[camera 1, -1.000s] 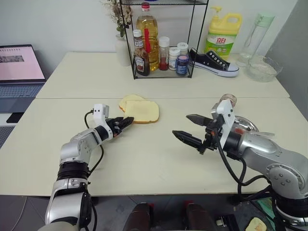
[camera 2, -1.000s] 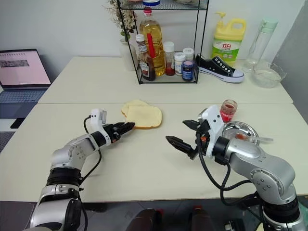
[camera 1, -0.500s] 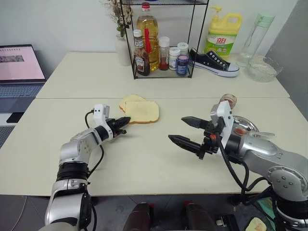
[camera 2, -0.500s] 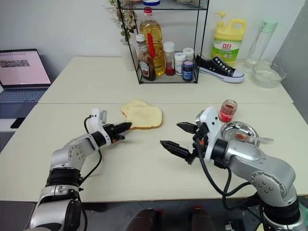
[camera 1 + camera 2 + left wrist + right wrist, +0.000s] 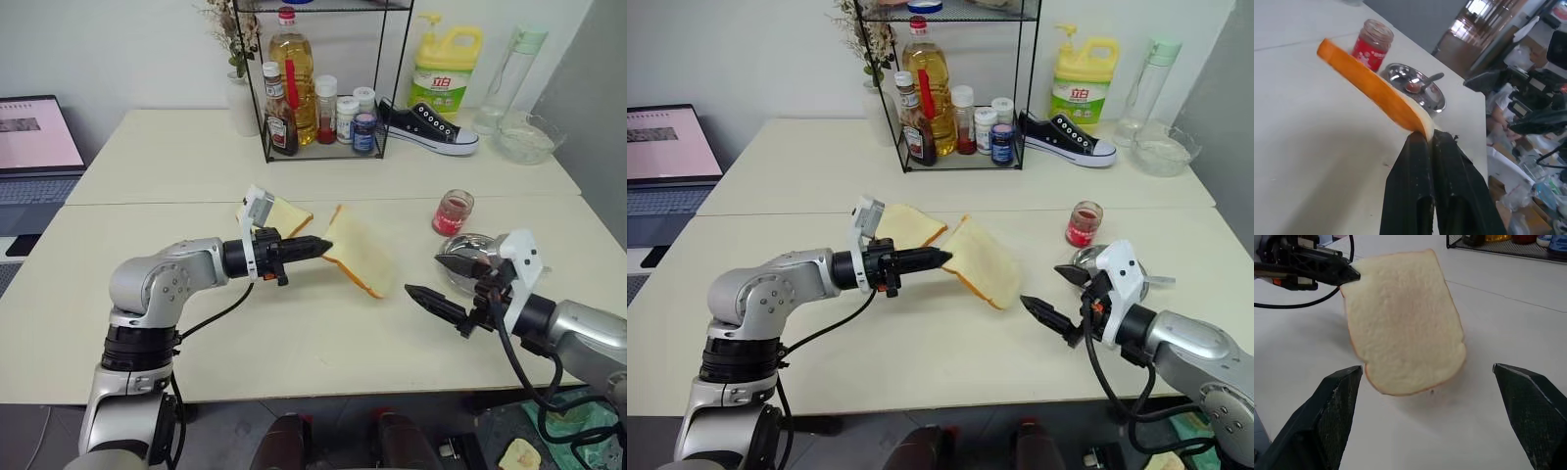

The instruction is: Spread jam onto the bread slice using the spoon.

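Over table (image 5: 196, 323), bread slice (image 5: 358, 255) in L end effector (image 5: 321, 245).

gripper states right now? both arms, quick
Left gripper: shut on the bread slice, pinched at its edge, held off the table.
Right gripper: open, empty.

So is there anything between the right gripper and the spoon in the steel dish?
Nothing visible. The open right gripper hangs just beside the steel dish, where the spoon lies; the jam jar stands behind the dish.
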